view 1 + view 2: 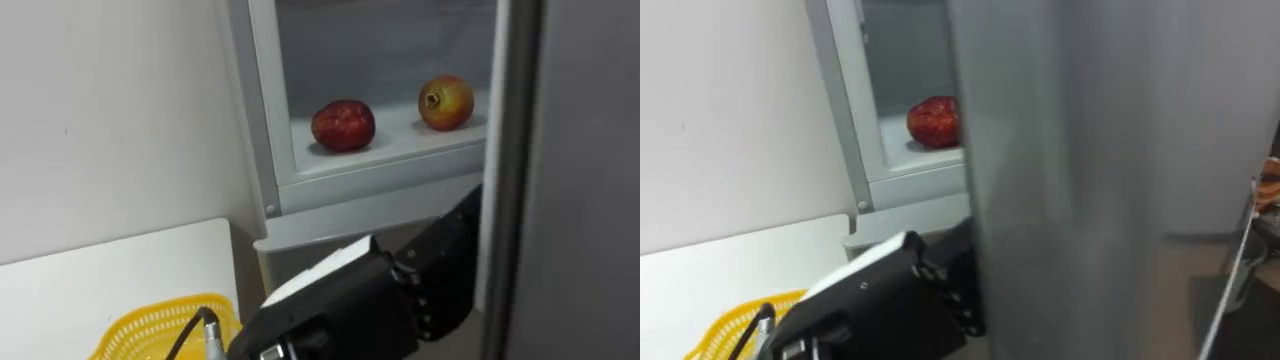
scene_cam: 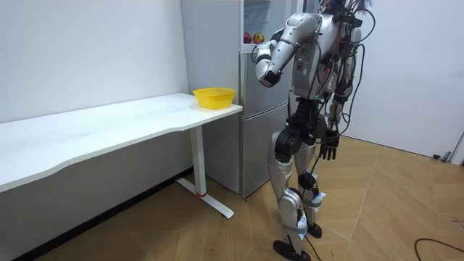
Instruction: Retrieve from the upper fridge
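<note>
a dark red fruit (image 1: 343, 125) and a yellow-red fruit (image 1: 446, 102) sit upper middle. lower left, the basket (image 1: 150, 332) is yellow lattice, the worktop (image 1: 90, 285) white.

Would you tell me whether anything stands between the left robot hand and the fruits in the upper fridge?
Nothing visible blocks the way. The left robot hand sits lower, at the edge of the grey door, below the shelf bearing the red fruit and the yellow-red fruit.

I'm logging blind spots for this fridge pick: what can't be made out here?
Left robot hand: its far end is hidden at the edge of the fridge door, left eye view.
Yellowish fruit: covered by that door in the right eye view.
Yellow basket: cut by the bottom edge, forearm across it.
</note>
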`<state>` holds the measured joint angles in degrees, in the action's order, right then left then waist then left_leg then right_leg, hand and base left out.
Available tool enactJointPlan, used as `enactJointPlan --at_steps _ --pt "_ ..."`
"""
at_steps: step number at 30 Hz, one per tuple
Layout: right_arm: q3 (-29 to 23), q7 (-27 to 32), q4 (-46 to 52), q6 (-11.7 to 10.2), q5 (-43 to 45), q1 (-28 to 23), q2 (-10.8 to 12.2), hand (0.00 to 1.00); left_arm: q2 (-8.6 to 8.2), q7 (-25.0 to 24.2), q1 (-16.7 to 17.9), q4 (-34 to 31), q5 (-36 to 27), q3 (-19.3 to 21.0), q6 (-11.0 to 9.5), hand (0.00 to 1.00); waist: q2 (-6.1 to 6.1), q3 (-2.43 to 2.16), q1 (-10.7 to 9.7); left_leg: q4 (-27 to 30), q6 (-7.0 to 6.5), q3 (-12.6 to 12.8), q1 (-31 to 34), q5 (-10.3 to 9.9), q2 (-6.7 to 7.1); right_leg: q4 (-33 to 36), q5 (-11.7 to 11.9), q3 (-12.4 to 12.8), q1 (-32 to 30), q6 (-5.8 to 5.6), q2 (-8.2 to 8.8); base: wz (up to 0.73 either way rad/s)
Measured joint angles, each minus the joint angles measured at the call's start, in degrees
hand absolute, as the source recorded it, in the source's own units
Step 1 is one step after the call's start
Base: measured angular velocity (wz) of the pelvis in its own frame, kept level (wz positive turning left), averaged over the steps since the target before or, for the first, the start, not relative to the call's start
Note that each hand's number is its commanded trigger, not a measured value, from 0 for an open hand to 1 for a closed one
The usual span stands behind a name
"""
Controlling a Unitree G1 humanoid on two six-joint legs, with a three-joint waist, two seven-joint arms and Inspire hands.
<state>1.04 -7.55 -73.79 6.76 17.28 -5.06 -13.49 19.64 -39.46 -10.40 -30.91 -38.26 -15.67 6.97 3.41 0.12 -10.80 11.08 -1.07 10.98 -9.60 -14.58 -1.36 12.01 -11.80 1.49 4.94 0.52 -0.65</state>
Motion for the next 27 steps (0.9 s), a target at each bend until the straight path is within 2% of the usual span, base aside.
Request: enactJointPlan --at_steps 3,8,27 --pt "-0.1 -0.1 0.1 -0.4 -1.0 -0.4 -0.2 0.00 0.18 -1.3 -1.4 0.0 -0.1 -0.1 0.0 0.00 -0.23 0.15 -0.1 -0.5 0.00 0.7 -0.5 0.0 -0.06 0.5 0.1 1.2 -0.1 0.04 -0.35 -0.20" --pt "-0.1 -0.9 0.4 -0.4 -1.6 -0.6 -0.2 0.00 0.16 -2.2 -1.6 0.0 -1.0 0.0 0.0 0.00 -0.52 0.30 -0.2 -0.5 0.00 1.6 -1.0 0.0 -0.10 0.6 0.1 2.7 -0.1 0.09 -0.58 -0.18" --pt "-0.2 -0.9 0.3 -0.6 -4.2 -0.5 -0.2 0.00 0.52 -1.0 -1.9 0.0 -2.3 -0.2 0.0 0.00 -0.52 0.15 -1.5 -0.5 0.00 1.7 -0.9 0.0 -0.07 0.8 0.1 3.0 -0.8 0.06 -0.61 -0.01"
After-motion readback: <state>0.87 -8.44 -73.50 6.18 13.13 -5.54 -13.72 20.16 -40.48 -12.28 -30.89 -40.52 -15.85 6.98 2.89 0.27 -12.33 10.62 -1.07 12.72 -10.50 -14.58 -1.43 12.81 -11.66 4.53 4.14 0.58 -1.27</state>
